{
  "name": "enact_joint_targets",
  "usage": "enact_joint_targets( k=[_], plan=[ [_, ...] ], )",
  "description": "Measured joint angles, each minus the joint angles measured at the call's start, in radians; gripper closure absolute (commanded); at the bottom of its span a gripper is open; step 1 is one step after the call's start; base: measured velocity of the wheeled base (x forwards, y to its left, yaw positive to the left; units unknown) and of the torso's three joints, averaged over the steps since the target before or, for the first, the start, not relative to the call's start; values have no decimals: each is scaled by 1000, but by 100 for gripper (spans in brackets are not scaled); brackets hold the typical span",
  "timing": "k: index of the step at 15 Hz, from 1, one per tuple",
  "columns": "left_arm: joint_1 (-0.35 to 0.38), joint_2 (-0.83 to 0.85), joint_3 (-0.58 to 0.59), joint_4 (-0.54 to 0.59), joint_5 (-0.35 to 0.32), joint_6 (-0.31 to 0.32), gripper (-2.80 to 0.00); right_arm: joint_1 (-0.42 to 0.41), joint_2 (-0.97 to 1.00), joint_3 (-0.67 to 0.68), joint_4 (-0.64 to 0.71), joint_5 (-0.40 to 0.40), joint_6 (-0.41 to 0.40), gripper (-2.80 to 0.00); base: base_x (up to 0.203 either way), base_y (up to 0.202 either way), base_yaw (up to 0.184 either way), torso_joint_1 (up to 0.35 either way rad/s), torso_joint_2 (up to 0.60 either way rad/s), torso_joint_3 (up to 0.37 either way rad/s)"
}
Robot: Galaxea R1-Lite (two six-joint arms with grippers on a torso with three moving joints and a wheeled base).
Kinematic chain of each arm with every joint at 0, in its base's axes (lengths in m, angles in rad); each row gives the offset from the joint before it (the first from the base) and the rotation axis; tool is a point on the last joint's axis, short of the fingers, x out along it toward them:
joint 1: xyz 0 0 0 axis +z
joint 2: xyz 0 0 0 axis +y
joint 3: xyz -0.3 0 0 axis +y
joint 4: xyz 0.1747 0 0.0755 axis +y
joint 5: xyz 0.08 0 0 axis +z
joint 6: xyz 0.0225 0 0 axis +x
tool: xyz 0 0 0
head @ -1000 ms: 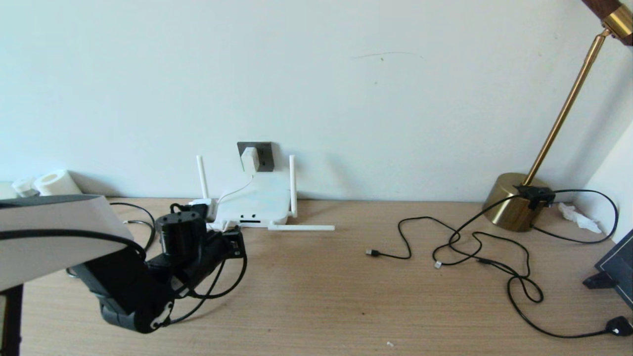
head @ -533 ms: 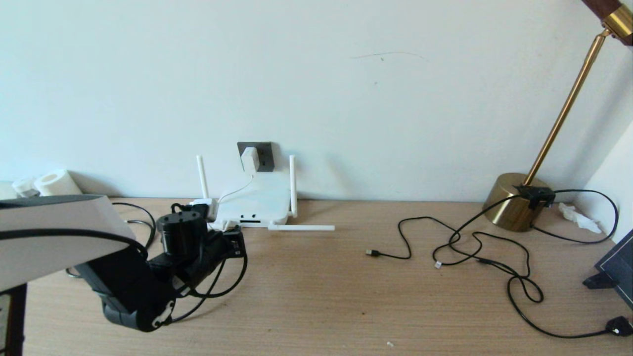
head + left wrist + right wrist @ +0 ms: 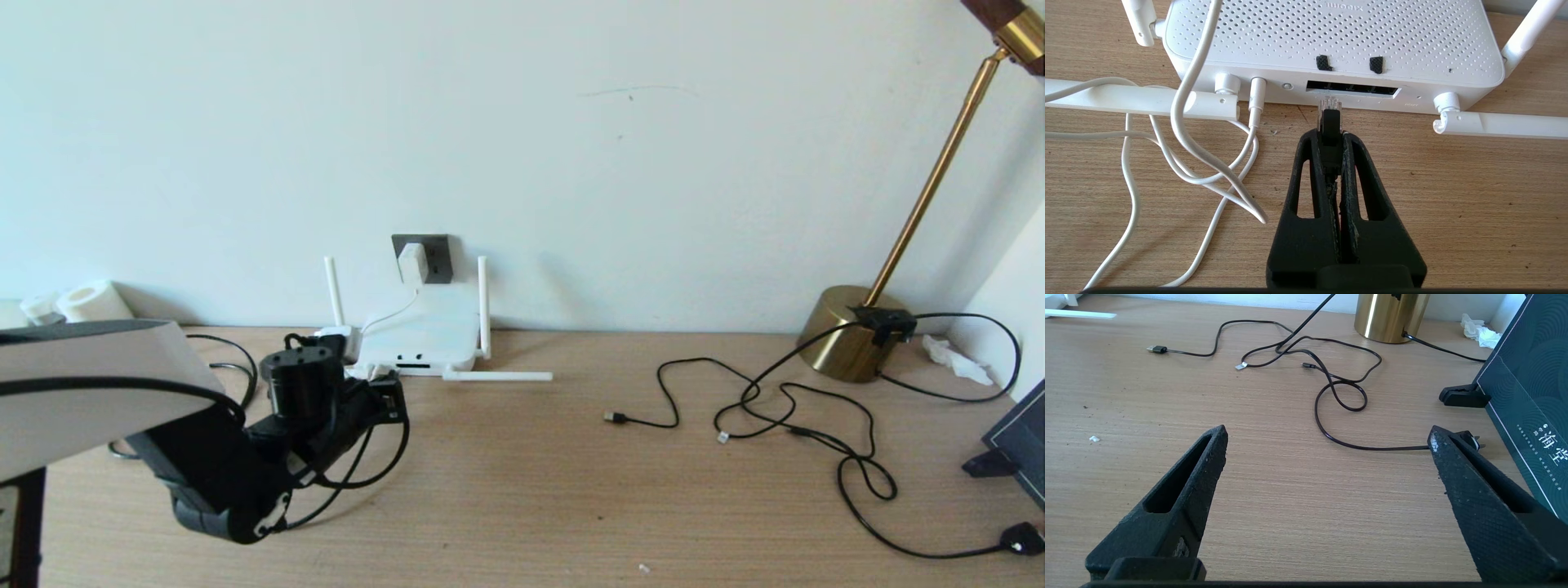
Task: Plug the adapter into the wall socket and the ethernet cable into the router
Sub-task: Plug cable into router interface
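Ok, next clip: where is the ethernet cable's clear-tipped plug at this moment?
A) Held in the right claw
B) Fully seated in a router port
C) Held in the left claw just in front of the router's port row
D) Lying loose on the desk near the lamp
C: the left claw is shut on the ethernet cable, its clear tip right at the router's dark port row, not seated.

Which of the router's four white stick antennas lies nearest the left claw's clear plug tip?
The folded-down antenna lying flat on the side with the white cords; the other flat one starts farther off, two stand upright.
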Motion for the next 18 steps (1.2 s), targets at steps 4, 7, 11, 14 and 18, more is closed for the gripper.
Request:
enact_joint_targets(
  k=[4, 7, 11, 14, 18],
  plan=[
    [0, 1, -4, 0, 0, 0, 0, 0, 0, 0, 0, 0, 0, -280, 0, 0, 0, 0, 0, 0],
    [0, 1, -8, 1, 0, 0, 0, 1, 0, 0, 0, 0, 0, -280, 0, 0, 0, 0, 0, 0],
    [0, 5, -10, 2, 0, 0, 0, 0, 0, 0, 0, 0, 0, -280, 0, 0, 0, 0, 0, 0],
    [1, 10, -13, 2, 0, 0, 0, 0, 0, 0, 0, 0, 0, -280, 0, 0, 0, 0, 0, 0],
    [0, 12, -15, 2, 0, 0, 0, 0, 0, 0, 0, 0, 0, -280, 0, 0, 0, 0, 0, 0]
  ],
)
